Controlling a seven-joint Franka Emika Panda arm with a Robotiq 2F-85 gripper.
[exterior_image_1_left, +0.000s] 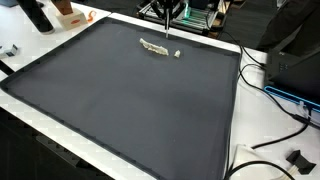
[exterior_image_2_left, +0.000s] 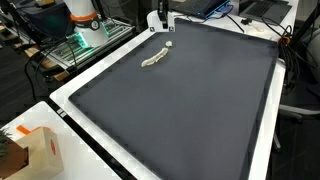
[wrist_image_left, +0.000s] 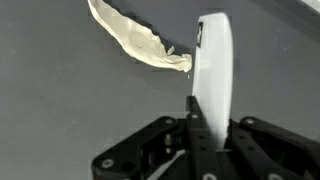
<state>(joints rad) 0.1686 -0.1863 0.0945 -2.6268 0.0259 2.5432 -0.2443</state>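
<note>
We see a small white oblong piece held above the dark mat, in the pincer. In the wrist view it runs straight out from the fingertips. In both exterior views the pincer hangs above the mat and grips the piece. The dark fingers look drawn close together, and they are clenched on the piece. A crumpled beige strip lies on the mat, ahead of the pincer and off to one side, with its near end well below the piece. Well apart from the pincer, a cardboard box stands beyond the mat's far corner.
</note>
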